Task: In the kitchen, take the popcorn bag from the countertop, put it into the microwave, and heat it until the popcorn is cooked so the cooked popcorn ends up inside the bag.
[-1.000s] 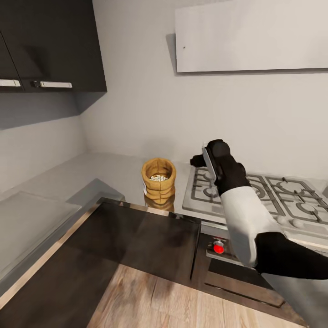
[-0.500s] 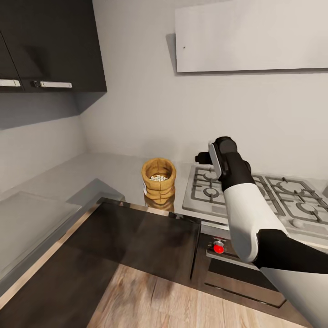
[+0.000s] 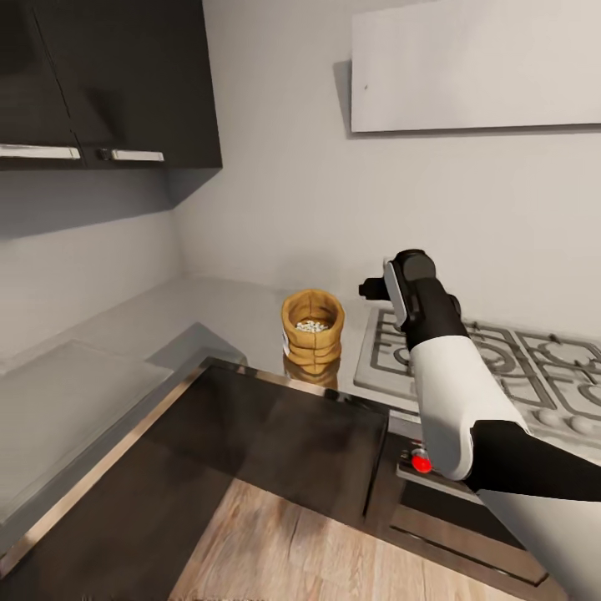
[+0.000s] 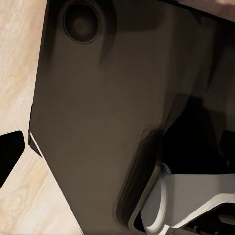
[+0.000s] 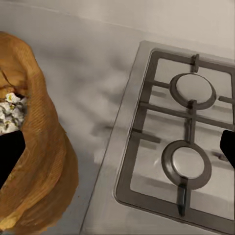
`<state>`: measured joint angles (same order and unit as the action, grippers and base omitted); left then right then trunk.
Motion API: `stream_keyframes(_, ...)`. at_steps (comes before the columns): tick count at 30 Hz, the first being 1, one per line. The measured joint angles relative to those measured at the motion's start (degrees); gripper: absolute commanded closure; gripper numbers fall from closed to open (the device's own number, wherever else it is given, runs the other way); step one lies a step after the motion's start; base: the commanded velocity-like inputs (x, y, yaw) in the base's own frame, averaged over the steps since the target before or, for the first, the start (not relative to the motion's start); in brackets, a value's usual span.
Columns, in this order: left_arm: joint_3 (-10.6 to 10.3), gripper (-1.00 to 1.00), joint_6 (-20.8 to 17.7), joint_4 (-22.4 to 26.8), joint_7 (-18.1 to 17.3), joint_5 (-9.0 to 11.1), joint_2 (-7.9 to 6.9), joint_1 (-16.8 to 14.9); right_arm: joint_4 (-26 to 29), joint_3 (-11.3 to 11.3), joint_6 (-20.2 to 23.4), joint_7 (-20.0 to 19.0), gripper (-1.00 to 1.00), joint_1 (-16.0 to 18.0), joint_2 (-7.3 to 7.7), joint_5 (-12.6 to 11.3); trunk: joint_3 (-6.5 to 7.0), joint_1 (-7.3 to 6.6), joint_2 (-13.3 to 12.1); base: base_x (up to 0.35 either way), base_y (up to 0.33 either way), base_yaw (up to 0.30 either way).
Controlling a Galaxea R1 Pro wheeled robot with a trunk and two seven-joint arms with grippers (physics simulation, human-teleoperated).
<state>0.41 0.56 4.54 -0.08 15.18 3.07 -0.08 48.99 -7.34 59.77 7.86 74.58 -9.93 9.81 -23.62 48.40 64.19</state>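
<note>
The golden-tan popcorn bag (image 3: 313, 332) stands upright on the grey countertop (image 3: 209, 313), just left of the hob, and its open mouth shows pale popcorn (image 3: 313, 326). My right gripper (image 3: 367, 290) hovers above the counter to the bag's right, mostly hidden behind its own wrist. In the right wrist view the bag (image 5: 36, 166) is close by with popcorn (image 5: 10, 111) in its mouth. The right gripper (image 5: 117, 152) is open, its fingertips (image 5: 10, 156) wide apart and nothing between them. One dark fingertip (image 4: 10, 155) of the left gripper hangs near my own dark base. The microwave is out of view.
A steel gas hob (image 3: 501, 367) with grates lies right of the bag, with a red knob (image 3: 421, 461) on the oven front below. Dark wall cabinets (image 3: 125, 83) hang at upper left, a white panel (image 3: 476, 67) above the hob. Dark base cabinets (image 3: 275, 434) meet the wooden floor (image 3: 292, 551).
My right arm rose and moved slightly to the right, away from the bag. The camera then turned, shifting the whole scene rightward. The bag has not moved on the counter.
</note>
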Motion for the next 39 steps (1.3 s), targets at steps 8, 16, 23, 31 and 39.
stream_keyframes(8,-0.06,-1.0,0.0,-0.09,0.23,-0.11,0.08,0.0,0.0,0.06,0.0,0.09,-1.0,0.0,0.0,-0.01,0.0,0.0,0.0,0.0,0.0,0.277)
stream_keyframes(16,0.01,-1.0,0.0,0.0,0.24,-0.01,0.09,0.0,0.08,0.02,0.01,0.67,-1.0,-0.01,0.0,-0.03,0.0,0.0,0.0,0.0,0.0,0.089)
stream_keyframes(23,0.01,-1.0,0.0,0.05,0.39,0.11,0.0,0.0,-2.95,0.16,0.0,6.25,-1.0,-0.01,0.0,-0.24,0.0,0.0,0.0,0.0,0.0,0.0)
stream_keyframes(31,0.01,-1.0,0.0,0.08,0.4,0.19,0.0,0.0,-3.33,0.17,0.0,7.02,-1.0,-0.01,0.01,-0.77,0.0,0.0,0.0,0.0,0.0,0.0)
stream_keyframes(39,0.0,-1.0,0.0,0.08,0.4,0.17,0.0,0.0,-3.51,0.09,-0.02,7.04,-1.0,0.0,0.0,-0.93,0.0,0.0,0.0,0.0,0.0,0.17)
